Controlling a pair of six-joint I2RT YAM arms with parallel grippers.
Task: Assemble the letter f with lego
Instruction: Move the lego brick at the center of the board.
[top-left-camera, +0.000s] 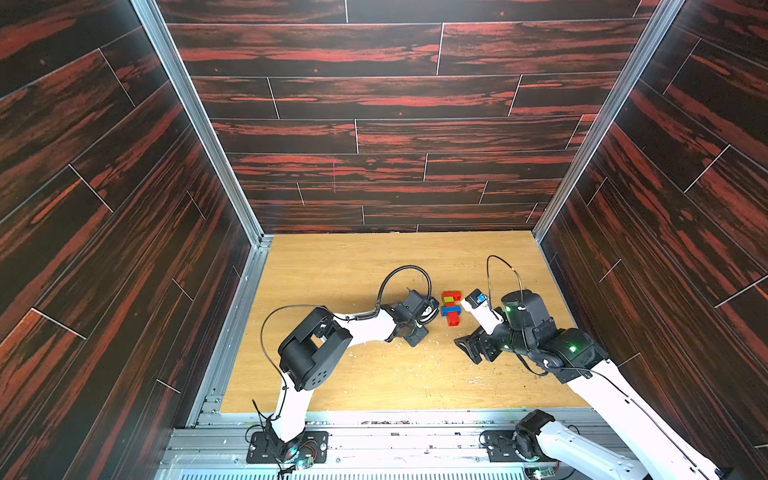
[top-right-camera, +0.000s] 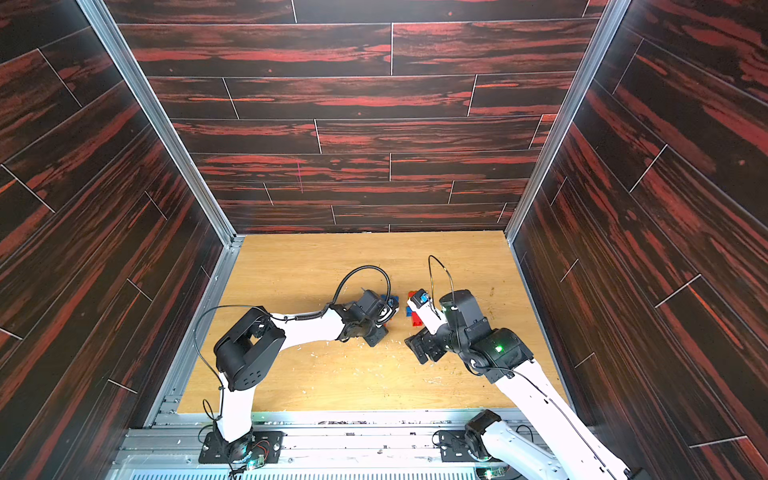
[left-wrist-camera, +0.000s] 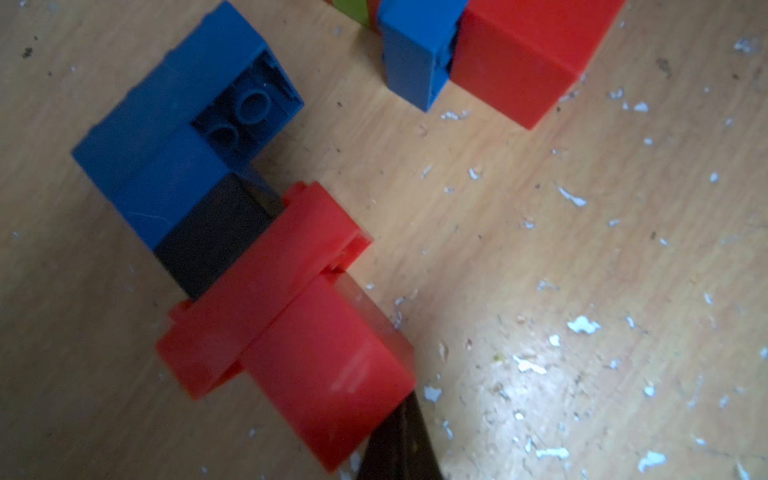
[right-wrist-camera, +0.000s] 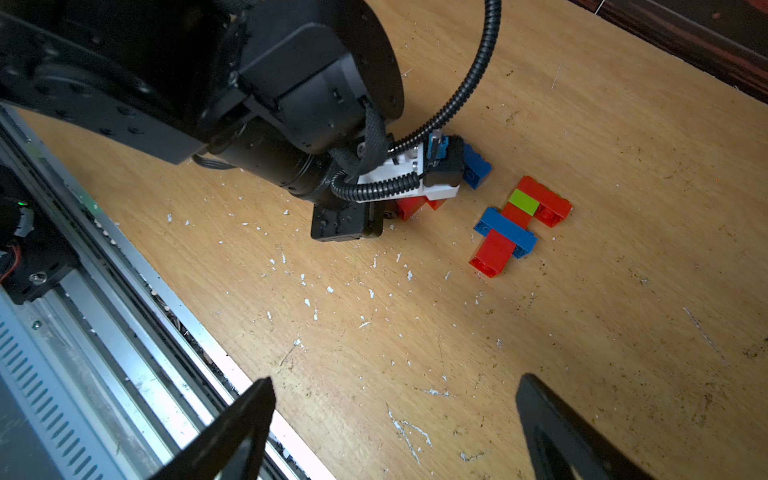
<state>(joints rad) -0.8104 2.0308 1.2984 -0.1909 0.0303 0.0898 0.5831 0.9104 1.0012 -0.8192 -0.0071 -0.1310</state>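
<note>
A flat lego assembly (right-wrist-camera: 505, 230) lies on the table: a red stem, a blue crossbar, a lime green brick (right-wrist-camera: 523, 201) and a red top piece; it also shows in both top views (top-left-camera: 451, 309) (top-right-camera: 413, 320). Beside it sits a second lego cluster of blue bricks (left-wrist-camera: 178, 137), a black brick (left-wrist-camera: 216, 237) and red bricks (left-wrist-camera: 324, 365). My left gripper (left-wrist-camera: 403, 440) is shut, its closed tips against the end red brick, with nothing between them. The left wrist (top-left-camera: 411, 311) hides that cluster from above. My right gripper (right-wrist-camera: 395, 415) stands open and empty over bare wood, nearer the front than the assembly.
The wooden table (top-left-camera: 374, 374) is littered with white chips. A metal rail (right-wrist-camera: 104, 332) runs along its front edge, close to one right finger. Dark red panel walls (top-left-camera: 124, 249) enclose the other three sides. The two arms flank the lego closely.
</note>
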